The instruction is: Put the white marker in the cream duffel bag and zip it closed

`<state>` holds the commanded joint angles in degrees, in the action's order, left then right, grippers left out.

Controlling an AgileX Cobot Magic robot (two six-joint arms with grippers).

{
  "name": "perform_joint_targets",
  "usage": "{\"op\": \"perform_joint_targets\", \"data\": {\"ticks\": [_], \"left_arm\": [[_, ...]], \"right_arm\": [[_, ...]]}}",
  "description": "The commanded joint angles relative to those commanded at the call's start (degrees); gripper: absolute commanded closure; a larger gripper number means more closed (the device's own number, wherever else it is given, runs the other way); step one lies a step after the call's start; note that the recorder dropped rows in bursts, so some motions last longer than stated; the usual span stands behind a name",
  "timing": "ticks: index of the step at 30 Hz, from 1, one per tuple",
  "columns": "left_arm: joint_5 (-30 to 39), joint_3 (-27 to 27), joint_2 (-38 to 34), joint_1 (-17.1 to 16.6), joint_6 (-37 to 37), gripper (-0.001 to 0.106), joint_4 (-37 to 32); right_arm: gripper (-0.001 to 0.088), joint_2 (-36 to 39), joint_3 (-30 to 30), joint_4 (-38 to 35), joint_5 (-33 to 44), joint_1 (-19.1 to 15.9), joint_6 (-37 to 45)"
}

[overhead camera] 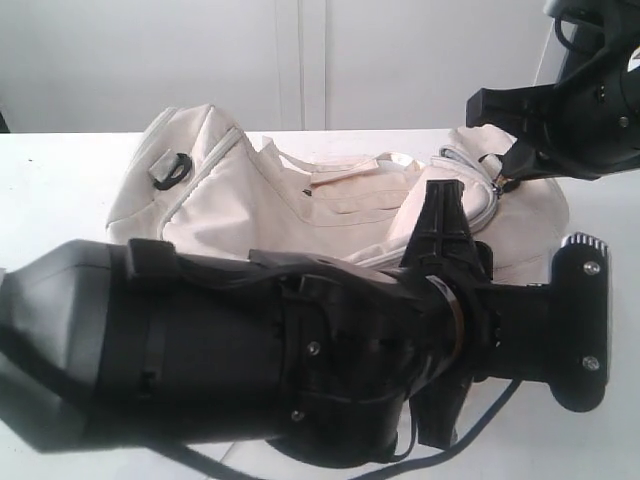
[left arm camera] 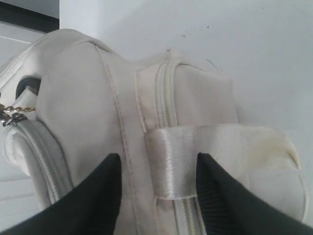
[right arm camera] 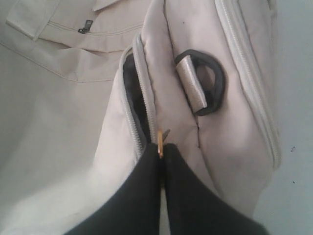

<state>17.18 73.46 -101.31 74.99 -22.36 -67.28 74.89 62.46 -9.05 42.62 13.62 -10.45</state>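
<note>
one bag's [right arm camera: 58, 98] zip [right arm camera: 159, 139] in right gripper [right arm camera: 162, 149]

The right hand [right arm camera: 160, 148] pinches the zip pull [right arm camera: 160, 139] on the cream duffel bag [right arm camera: 58, 98].

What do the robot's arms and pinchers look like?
Both arms are black and chunky. The left arm has a smooth rounded body, small silver screws and a thin black cable looping underneath. The right arm is black too, with angular edges. The fingers are flat black wedges that narrow towards their tips.
</note>
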Motion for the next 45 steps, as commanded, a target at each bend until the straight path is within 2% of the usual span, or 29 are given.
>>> {"op": "perform_joint_targets", "data": {"ticks": [7,10,12,18,32,45], "left_arm": [[-2.08,0.0,-2.06,-1.81,0.0,0.053,-0.53],[-2.24,0.0,-2.29,-2.41,0.0,0.057,-0.66],[-2.63,0.0,-2.29,-2.97,0.0,0.066,-0.66],[-3.34,0.0,-2.29,-3.25,0.0,0.105,-0.66],[-4.01,0.0,-2.29,-3.25,0.0,0.105,-0.66],[-4.02,0.0,-2.29,-3.25,0.0,0.105,-0.55]], "right_arm": [[0.0868,0.0,0.0,0.0,0.0,0.0,0.0],[0.0868,0.0,0.0,0.0,0.0,0.0,0.0],[0.0868,0.0,0.0,0.0,0.0,0.0,0.0],[0.0868,0.0,0.0,-0.13,0.0,0.0,0.12],[0.0868,0.0,0.0,0.1,-0.74,0.0,0.22],[0.0868,0.0,0.0,0.32,-6.8,0.0,0.22]]}}
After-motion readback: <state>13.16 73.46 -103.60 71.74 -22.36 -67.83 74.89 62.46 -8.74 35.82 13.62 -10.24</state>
